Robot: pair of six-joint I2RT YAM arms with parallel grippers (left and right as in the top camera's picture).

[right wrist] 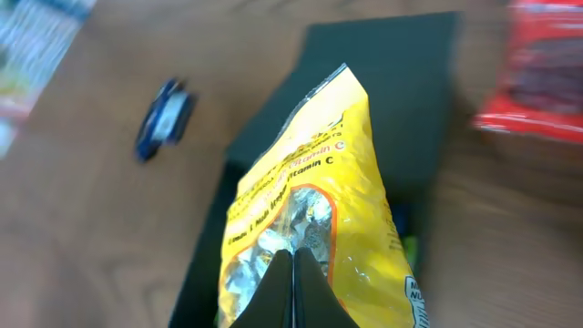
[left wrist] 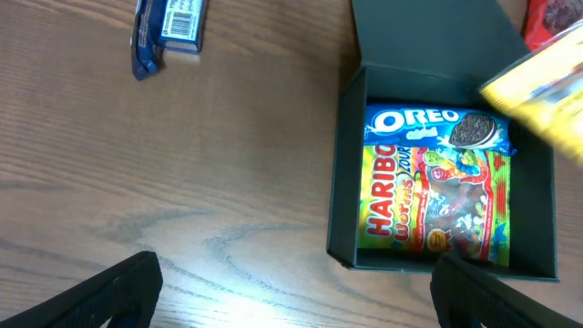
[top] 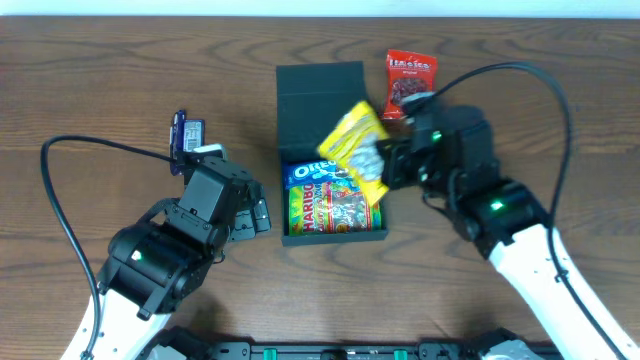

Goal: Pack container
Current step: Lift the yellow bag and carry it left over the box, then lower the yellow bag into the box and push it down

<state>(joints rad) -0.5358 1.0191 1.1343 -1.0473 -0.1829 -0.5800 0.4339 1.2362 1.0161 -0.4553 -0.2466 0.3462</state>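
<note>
Container [top: 318, 95] holds Oreo [top: 310, 172], Haribo [top: 335, 212], yellow pkt [top: 358, 150] held above

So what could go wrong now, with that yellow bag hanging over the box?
The right fingers pinch the yellow packet near one end only, so it could slip or swing and land beside the container. Also, the Oreo packet and Haribo bag already cover the floor inside, so the yellow one may sit high and stop the lid from closing.
</note>
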